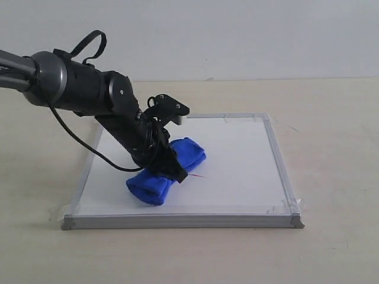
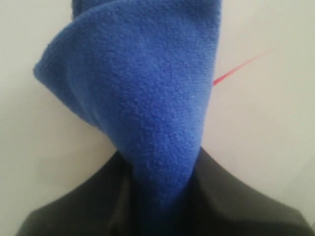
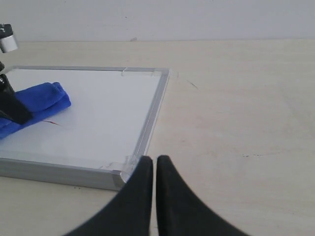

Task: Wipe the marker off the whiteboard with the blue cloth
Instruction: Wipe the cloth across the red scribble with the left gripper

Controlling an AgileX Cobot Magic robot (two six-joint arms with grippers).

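marker stroke, short and red, on the whiteboard just beside the blue cloth. cloth lying mid-board, clamped at its middle by the left gripper. right gripper over the table near a board corner, jaws together, empty.

Blue cloth, red marker, white whiteboard

This looks like a robot lab. A big black and grey robot arm reaches over a pale wooden table. A square white board with a silver frame is taped down on it. Behind stands a plain white wall.
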